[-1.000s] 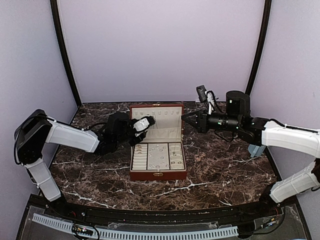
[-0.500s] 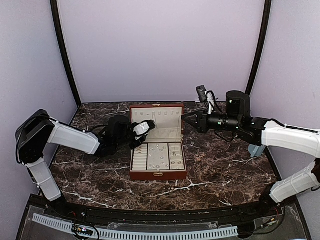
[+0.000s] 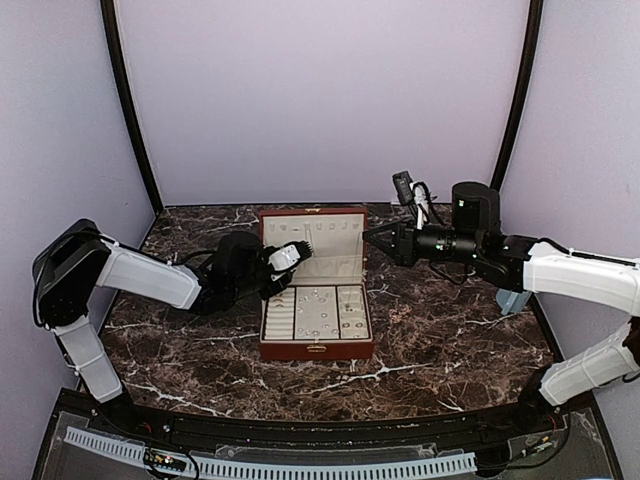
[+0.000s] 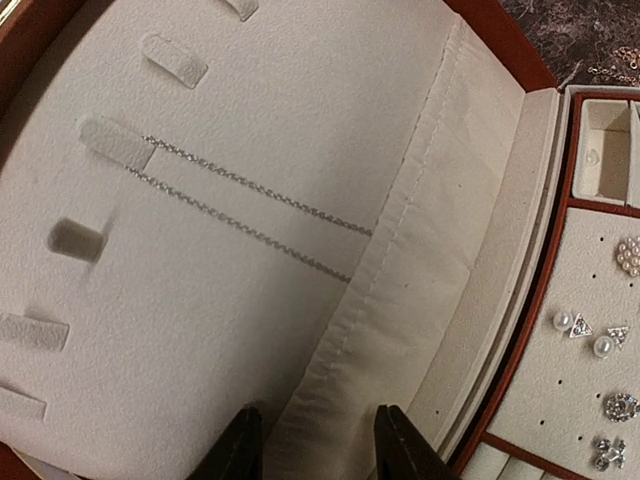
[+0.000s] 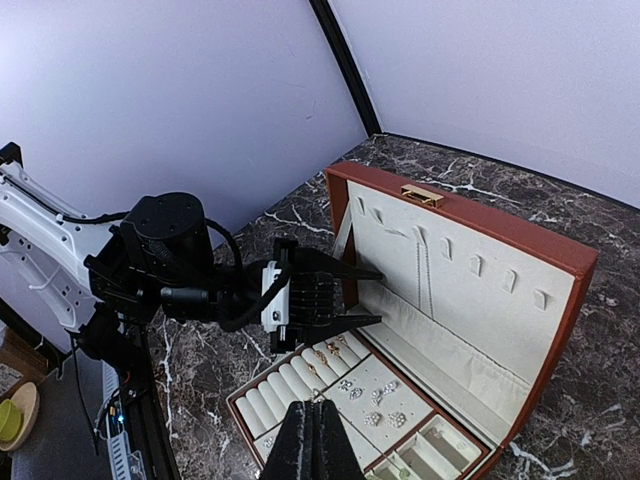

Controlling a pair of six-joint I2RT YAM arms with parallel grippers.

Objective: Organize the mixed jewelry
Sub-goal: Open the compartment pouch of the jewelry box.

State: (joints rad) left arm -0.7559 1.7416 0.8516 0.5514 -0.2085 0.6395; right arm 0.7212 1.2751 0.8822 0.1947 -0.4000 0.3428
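The jewelry box point(image 3: 314, 348) lies open with its lid point(image 3: 335, 240) upright. A thin silver chain point(image 4: 250, 205) hangs from a hook on the lid's cream lining. Pearl and sparkly studs point(image 4: 590, 333) sit on the stud panel, and gold rings point(image 5: 327, 354) on the ring rolls. My left gripper point(image 4: 318, 445) is open with only the lid's pocket fabric between its fingertips; it also shows as my left gripper point(image 5: 381, 298) at the lid's left end. My right gripper point(image 5: 318, 440) is shut above the tray. A tiny glint sits at its tips; I cannot tell whether it is held.
The box stands mid-table on dark marble point(image 3: 450, 330). My right gripper point(image 3: 370, 238) hovers at the lid's right edge. Small side compartments point(image 5: 430, 450) lie along the tray's right side. Purple walls close in the back and sides.
My left arm has eased slightly down and its jaws have narrowed a little. The right arm has not moved.
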